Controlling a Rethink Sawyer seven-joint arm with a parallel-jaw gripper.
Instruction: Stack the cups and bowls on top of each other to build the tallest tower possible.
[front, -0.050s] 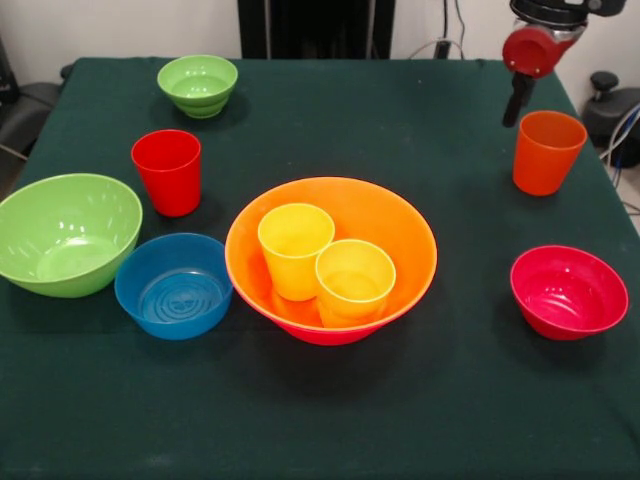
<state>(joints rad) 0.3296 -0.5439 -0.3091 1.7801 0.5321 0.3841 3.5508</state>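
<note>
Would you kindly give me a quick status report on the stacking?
Gripper up by orange cup, holding nothing. Two yellow cups in large orange bowl. Other bowls loose; nothing blocking.

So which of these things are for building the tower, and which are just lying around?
For the tower:
orange bowl
two yellow cups
red cup
orange cup
large green bowl
small green bowl
blue bowl
red bowl

Just there:
green tablecloth
</note>
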